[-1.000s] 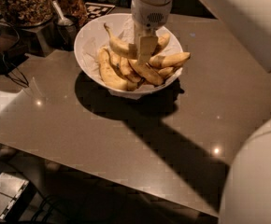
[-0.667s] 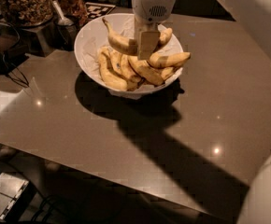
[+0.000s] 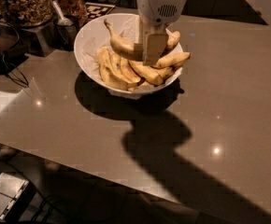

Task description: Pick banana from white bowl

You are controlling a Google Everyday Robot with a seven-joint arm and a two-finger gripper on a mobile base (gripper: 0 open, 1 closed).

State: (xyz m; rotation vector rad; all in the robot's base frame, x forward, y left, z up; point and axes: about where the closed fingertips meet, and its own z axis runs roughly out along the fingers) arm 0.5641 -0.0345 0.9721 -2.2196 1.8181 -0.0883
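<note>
The white bowl (image 3: pixel 89 40) stands on the grey counter (image 3: pixel 229 101), lined with white paper and holding several yellow bananas (image 3: pixel 115 70). My gripper (image 3: pixel 146 49) reaches straight down into the bowl from above. It is shut on the arched banana (image 3: pixel 120 44), whose dark stem tip points up and to the left. That banana sits slightly above the others, and its right end shows to the right of the gripper. Shorter bananas (image 3: pixel 174 59) lie to the right of the gripper and beneath it.
Glass jars of nuts (image 3: pixel 22 4) and a metal scoop (image 3: pixel 60 17) stand close behind the bowl on the left. A black cable (image 3: pixel 7 73) lies at the left edge. A fiducial tag (image 3: pixel 98 9) sits behind the bowl. The counter's front edge runs diagonally below.
The gripper and the arched banana have risen a little, with the stem tip now higher over the bowl. The white robot body at the right has left the view.
</note>
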